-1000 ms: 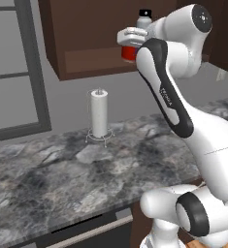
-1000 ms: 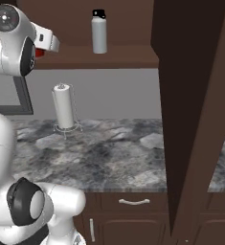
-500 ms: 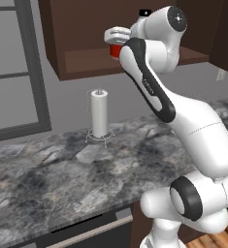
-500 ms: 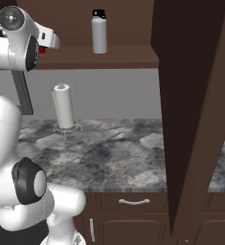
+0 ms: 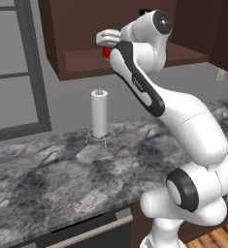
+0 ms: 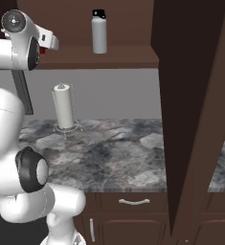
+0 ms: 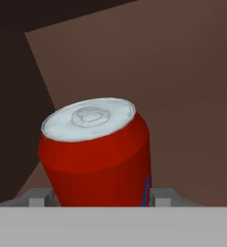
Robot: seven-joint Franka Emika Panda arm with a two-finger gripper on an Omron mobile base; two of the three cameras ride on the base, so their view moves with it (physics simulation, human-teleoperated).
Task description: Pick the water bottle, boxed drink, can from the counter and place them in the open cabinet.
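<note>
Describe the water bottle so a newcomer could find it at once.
Look up at the dark brown wall cabinet above the marbled counter. On its open shelf stands the water bottle, upright, pale grey with a black cap. The white paper towel roll below sits on a wire stand on the counter, capless.

Place: a rendered home kitchen.
Counter (image 5: pixel 47 169): grey marbled stone, running along the wall.
Lower cabinets (image 6: pixel 133 210): dark brown doors with silver handles, under the counter.
Wall cabinet (image 5: pixel 81 60): dark reddish-brown wood, open, above the counter.
Paper towel roll (image 5: pixel 99 114): white, upright on a wire stand.
Window (image 5: pixel 13 72): grey frame, on the left.
</note>
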